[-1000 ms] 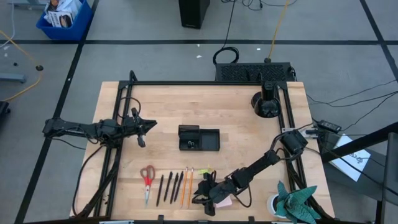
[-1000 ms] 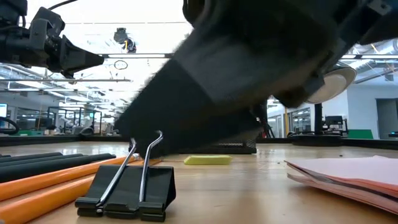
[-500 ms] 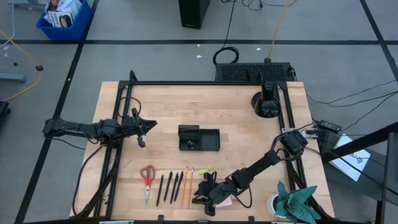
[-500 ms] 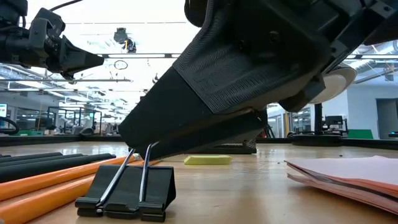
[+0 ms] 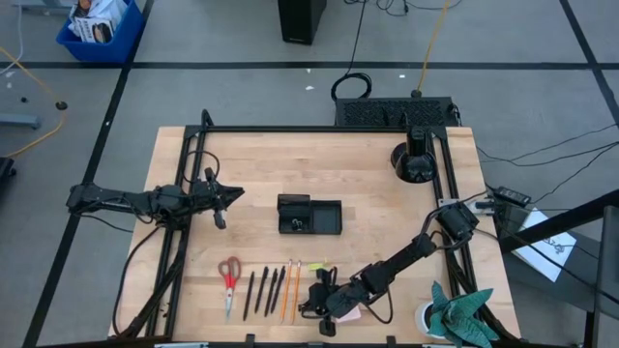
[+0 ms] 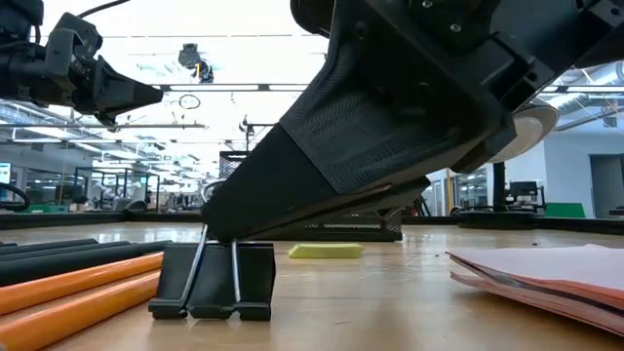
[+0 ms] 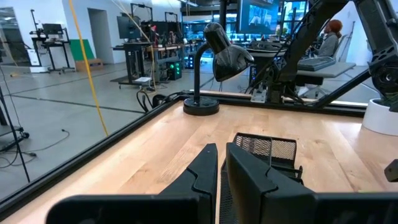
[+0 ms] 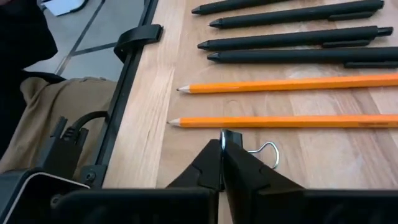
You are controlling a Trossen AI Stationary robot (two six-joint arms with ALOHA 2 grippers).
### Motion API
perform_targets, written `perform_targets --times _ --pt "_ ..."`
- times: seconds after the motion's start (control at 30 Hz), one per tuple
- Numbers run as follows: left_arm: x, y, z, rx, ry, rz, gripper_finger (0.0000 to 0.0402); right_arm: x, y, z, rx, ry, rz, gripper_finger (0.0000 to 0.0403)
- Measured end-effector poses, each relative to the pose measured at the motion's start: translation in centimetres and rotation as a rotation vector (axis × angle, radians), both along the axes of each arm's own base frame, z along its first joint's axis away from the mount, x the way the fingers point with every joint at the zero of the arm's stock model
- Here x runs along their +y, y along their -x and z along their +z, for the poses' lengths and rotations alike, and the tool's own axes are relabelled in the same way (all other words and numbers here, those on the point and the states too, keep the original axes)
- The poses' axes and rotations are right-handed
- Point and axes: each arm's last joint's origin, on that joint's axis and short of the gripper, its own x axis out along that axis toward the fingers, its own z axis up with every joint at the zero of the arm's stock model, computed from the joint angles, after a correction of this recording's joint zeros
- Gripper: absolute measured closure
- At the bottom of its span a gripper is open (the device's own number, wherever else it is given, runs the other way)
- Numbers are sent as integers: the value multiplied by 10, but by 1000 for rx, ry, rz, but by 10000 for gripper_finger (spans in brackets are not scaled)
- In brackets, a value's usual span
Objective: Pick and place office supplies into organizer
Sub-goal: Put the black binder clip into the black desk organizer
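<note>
Supplies lie in a row along the table's (image 5: 387, 174) near edge, and we put them into the organizer. The organizer (image 5: 309, 216) sits mid-table, well apart from them. Scissors (image 5: 229, 280) come next, then four pens (image 8: 292, 38), two pencils (image 8: 280, 102), the binder clip, a yellow-green bit (image 6: 327, 251), and last a pink pad.

Our right gripper (image 5: 320, 302) is down at the near edge, just beside the pencils, its jaws pinched shut on the clip's wire handles. Our left gripper (image 5: 224, 198) hangs near the far-left side, jaws almost closed and empty.

We judge the hold is thin: only the wire loops are caught, so the clip's body may swing or slip free on the lift. The fingers also sit close to the nearest pencil and could roll it. The carry to the organizer is long, which gives a loose clip time to drop.

We can read no brand or writing anywhere.
</note>
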Motion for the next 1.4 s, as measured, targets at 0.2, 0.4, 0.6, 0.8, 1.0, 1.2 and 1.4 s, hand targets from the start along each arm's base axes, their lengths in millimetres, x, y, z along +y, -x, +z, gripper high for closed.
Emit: perform_targets --times 0.2,0.4,0.6,0.8,1.0,1.2,1.4 --pt "0 0 -1 6 -1 -1 360 -1 0 12 -32 7 15 400" --pt "0 0 -1 6 -1 -1 360 -4 4 59 -149 69 67 400" --pt "0 0 -1 6 -1 -1 360 -27 5 101 -270 291 -33 401" --pt "0 0 -1 6 -2 -1 360 -68 -16 97 -255 423 -46 401" --pt "0 0 -1 8 -10 -1 360 -112 -31 79 -153 586 -175 402" --pt "0 0 0 7 -14 -1 360 -131 -36 59 -42 593 -154 402" --pt "0 0 1 -6 -11 3 360 -140 -33 48 21 657 -215 402"
